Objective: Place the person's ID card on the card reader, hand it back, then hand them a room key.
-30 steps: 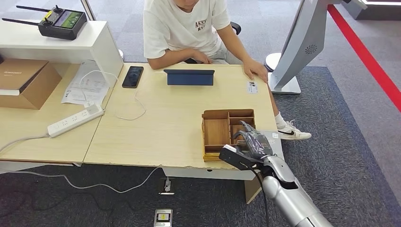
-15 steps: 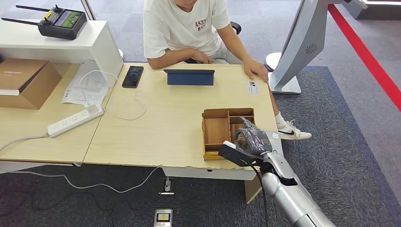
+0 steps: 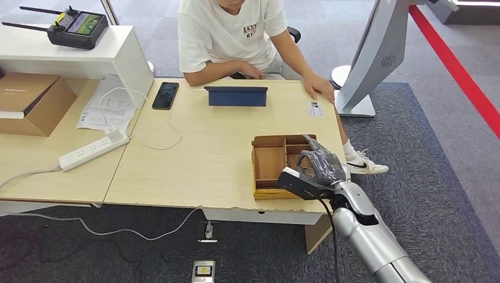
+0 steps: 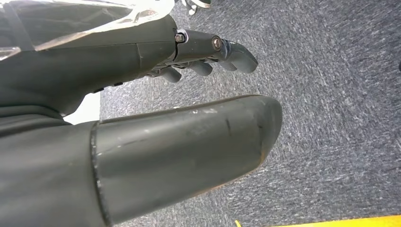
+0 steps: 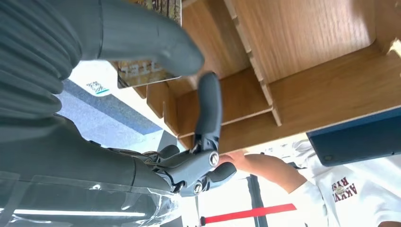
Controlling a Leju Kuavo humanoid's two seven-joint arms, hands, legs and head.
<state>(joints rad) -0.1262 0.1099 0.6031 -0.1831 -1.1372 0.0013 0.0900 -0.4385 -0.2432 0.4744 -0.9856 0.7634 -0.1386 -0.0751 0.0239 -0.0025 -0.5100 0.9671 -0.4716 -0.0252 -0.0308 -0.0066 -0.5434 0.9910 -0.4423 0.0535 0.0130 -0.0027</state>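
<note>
Over wooden tray (image 3: 266, 164), right hand (image 5: 156, 61) reaches for room key (image 5: 142, 71).

The right hand (image 3: 318, 167) reaches forward with fingers curled downward, while the left hand (image 4: 142, 94) hangs low, fingers loosely extended.

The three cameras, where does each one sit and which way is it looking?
Head view: high on the body, looking down at the table; right hand over the wooden tray.
Left wrist view: behind the left hand, facing carpet.
Right wrist view: behind the right hand, facing the tray.
Head and right wrist views share tray, hand, person.
</note>
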